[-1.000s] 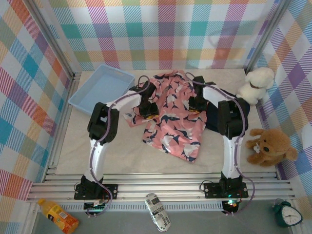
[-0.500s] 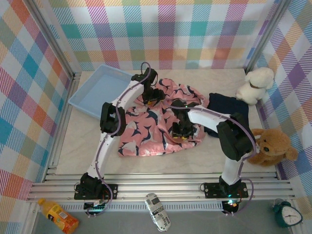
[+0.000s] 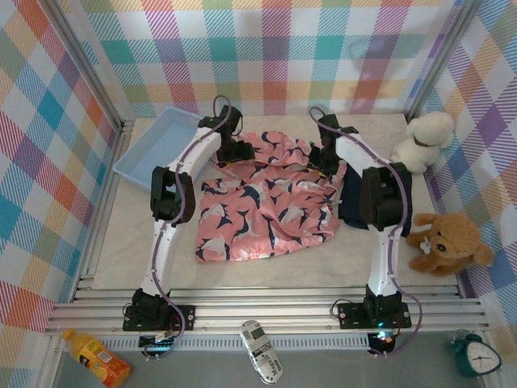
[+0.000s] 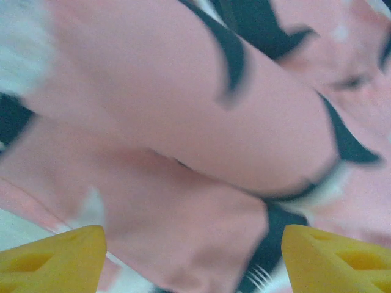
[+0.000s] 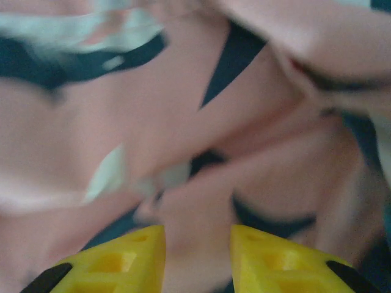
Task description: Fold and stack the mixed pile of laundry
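Pink with a navy-and-white print, the garment (image 3: 271, 206) lies spread near the middle of the table (image 3: 242, 271), its long axis running from near left to far right. Dark navy shirt (image 3: 349, 212) peeks out just beside its right edge, mostly hidden under the right arm (image 3: 380, 202). Both tools sit at the garment's far edge, one toward each far corner, so the cloth stretches from them toward the near edge.

Left gripper (image 4: 195, 259) has its yellow fingers (image 4: 55, 256) spread wide over the far-left corner, with nothing pinched. Right gripper (image 5: 198, 256) shows a narrow gap with pink cloth in it; the blur leaves it unclear whether it pinches.

A fold would likely draw the far edge nearward, each arm nearest its own corner.
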